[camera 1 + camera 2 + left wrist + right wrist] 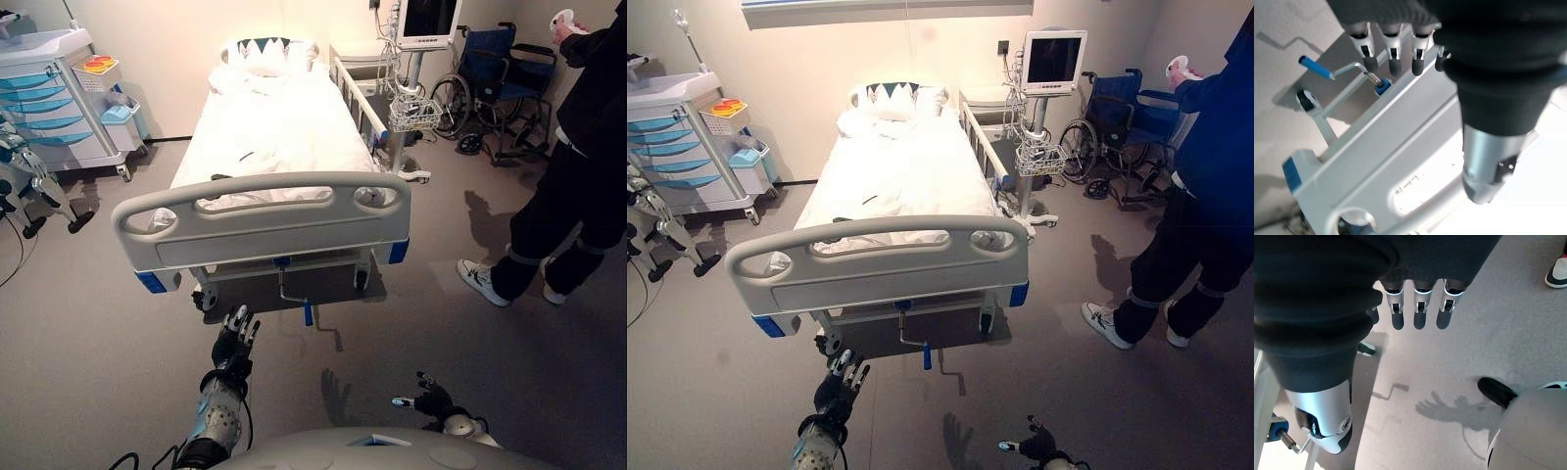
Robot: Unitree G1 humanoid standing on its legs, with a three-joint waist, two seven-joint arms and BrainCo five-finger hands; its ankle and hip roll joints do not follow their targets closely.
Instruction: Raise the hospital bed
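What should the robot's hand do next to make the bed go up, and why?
Probably reach the left hand forward and to its right, to the blue-tipped crank handle hanging under the bed's footboard. The hand is open, holds nothing, and hovers short of the crank. The right hand is open too, but lower and farther back.

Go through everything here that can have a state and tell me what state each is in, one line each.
White hospital bed: flat, side rail up.
Blue-tipped metal crank handle under the footboard: folded out, untouched.
Left hand: open, short of the crank.
Right hand: open, idle, low.
Bedside monitor on its stand: screen dark.
Blue wheelchair: unfolded, empty.
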